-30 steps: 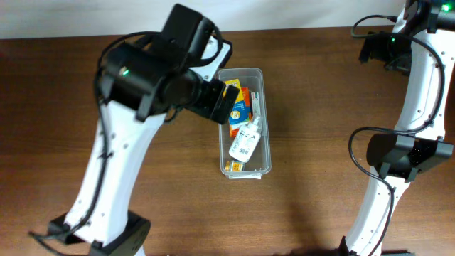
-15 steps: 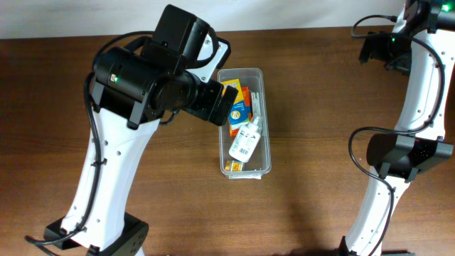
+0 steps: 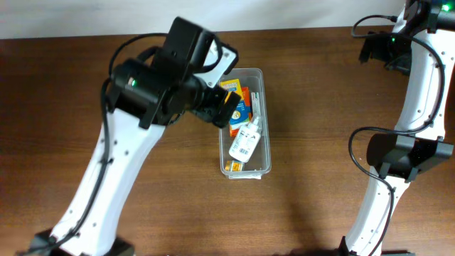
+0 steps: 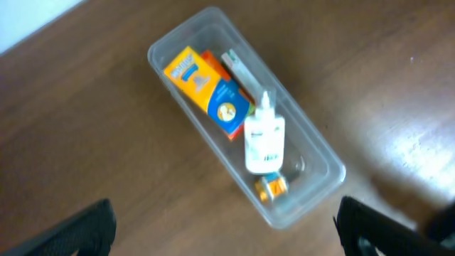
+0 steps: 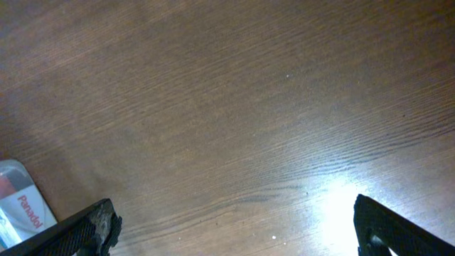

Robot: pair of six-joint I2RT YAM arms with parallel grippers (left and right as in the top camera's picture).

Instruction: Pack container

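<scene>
A long, narrow container [image 4: 313, 186] of clear plastic with rounded corners lies on a dark brown wooden table [image 3: 320, 107], directly below and slightly ahead of the left claw [image 4: 224, 238]. It sits diagonally between the lines of the claw's two black fingers. Inside it, at the end farthest from the claw, a yellow and blue cardboard box [image 4: 206, 85] rests on a flat orange box [image 4: 213, 60], with a slim white tube [image 4: 238, 67] alongside. A white squeeze bottle with a pointed cap [image 4: 264, 139] lies nearer the claw, and a small orange item [image 4: 272, 187] sits at the closest end. The left claw is spread wide and holds nothing. Over the last second the left arm has swung and shifted its wrist above the container. The contents have not moved and the jaws have stayed apart. This suggests a drop is finished and the arm is repositioning rather than reaching in. The right claw [image 5: 242, 235], well away from the container, is also spread wide and empty over bare wood. A white pack with red lettering [image 5: 21, 206] lies just outside its left finger, already packed in the container.
</scene>
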